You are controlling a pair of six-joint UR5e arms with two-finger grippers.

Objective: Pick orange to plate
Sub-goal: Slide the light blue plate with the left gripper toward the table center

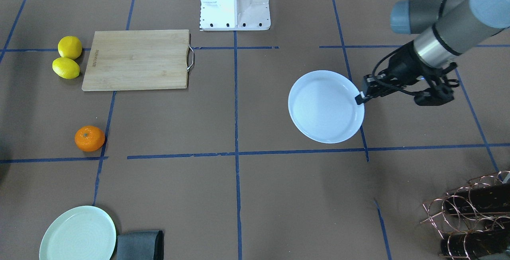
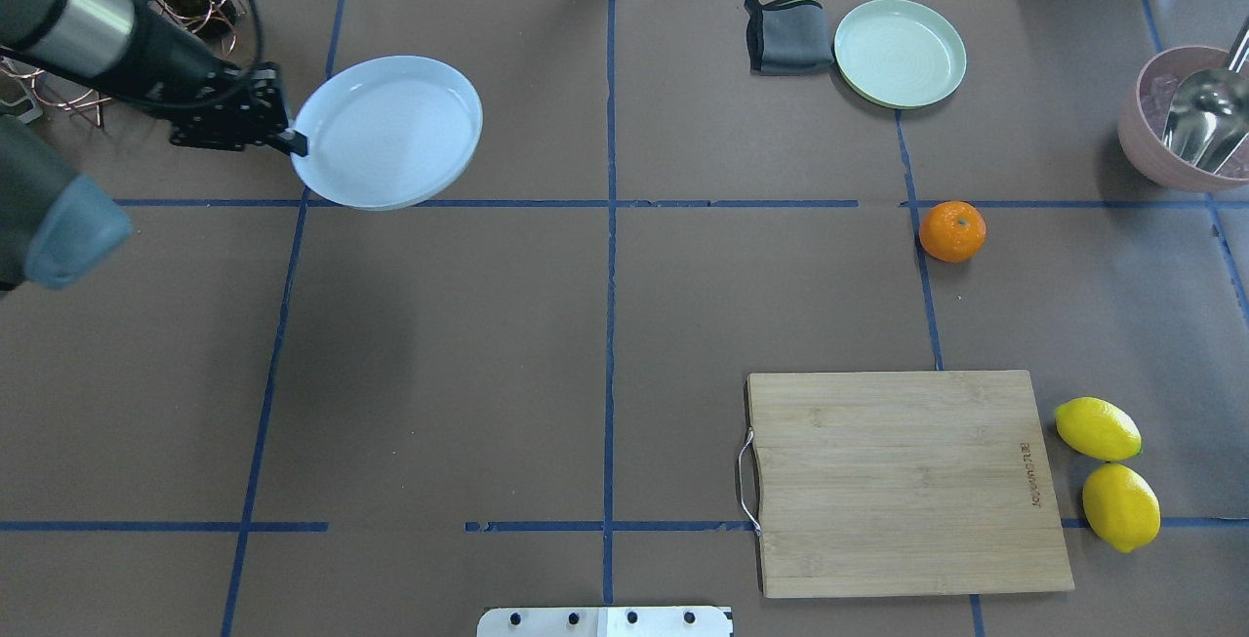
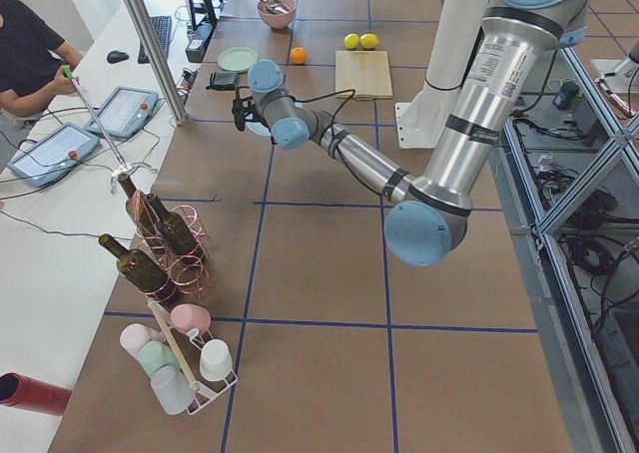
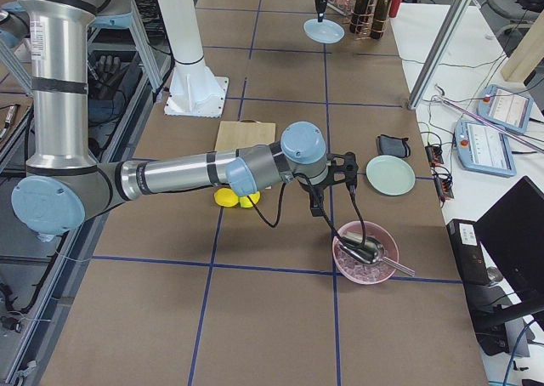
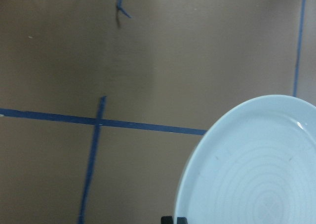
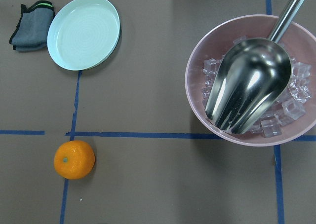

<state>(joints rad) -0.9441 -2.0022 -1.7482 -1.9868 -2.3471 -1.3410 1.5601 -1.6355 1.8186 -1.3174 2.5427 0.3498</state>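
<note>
The orange (image 2: 952, 231) lies alone on the brown table on a blue tape line; it also shows in the front view (image 1: 89, 138) and under the right wrist camera (image 6: 74, 159). The pale bluish-white plate (image 2: 390, 130) is far across the table, and my left gripper (image 2: 290, 139) is shut on its rim, holding it flat. In the front view the left gripper (image 1: 360, 96) pinches the plate (image 1: 324, 106) at its edge. My right gripper (image 4: 316, 204) hangs above the table near the pink bowl; it is open.
A mint-green plate (image 2: 900, 52) and a folded grey cloth (image 2: 788, 32) lie beyond the orange. A pink bowl (image 6: 197, 100) of ice with a metal scoop stands to the orange's right. A wooden cutting board (image 2: 903, 481) and two lemons (image 2: 1098, 427) are nearer the base. A copper wire rack (image 1: 470, 212) stands by the left arm.
</note>
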